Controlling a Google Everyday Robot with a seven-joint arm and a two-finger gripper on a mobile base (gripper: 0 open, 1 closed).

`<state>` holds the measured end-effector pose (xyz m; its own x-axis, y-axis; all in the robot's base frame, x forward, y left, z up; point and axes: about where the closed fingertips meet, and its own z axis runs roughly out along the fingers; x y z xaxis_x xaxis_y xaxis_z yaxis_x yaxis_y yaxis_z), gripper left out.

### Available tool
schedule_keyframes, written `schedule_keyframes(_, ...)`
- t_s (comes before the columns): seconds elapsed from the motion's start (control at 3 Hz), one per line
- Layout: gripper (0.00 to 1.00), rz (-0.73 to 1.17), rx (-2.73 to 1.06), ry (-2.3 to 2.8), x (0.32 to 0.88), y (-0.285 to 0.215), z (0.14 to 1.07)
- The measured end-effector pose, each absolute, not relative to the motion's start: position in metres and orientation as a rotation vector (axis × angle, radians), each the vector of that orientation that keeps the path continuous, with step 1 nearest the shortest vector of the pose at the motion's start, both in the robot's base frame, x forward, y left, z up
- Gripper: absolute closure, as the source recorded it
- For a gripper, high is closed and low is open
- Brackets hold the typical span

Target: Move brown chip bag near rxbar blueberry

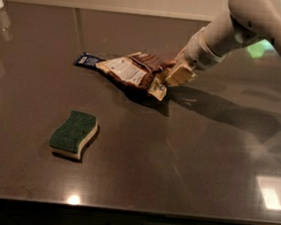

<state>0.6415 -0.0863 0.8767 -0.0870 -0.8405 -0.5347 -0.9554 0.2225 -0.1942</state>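
Gripper (172, 79) releases right end of brown chip bag (133, 70), left edge beside rxbar blueberry (87, 59), open table (205, 160) rightward

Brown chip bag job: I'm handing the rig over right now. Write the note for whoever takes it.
Tool: just right of centre, opening at the right end of the brown chip bag.
Things: the bag's left tip lies right beside the rxbar blueberry.
Done: bag looks placed near the bar.
Left: likely pull the tool back.
Green sponge sits apart, in front.
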Motion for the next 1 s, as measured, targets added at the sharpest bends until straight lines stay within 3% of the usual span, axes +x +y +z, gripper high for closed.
schedule_keyframes(0.33,0.12,0.278,-1.652,1.957,0.6416,-0.0847,0.8754)
schedule_keyframes(0.67,0.0,0.281,-1.655,1.957,0.6416,-0.0832,0.874)
schedule_keyframes(1.0,0.0,0.281,-1.656,1.957,0.6416,-0.0831,0.874)
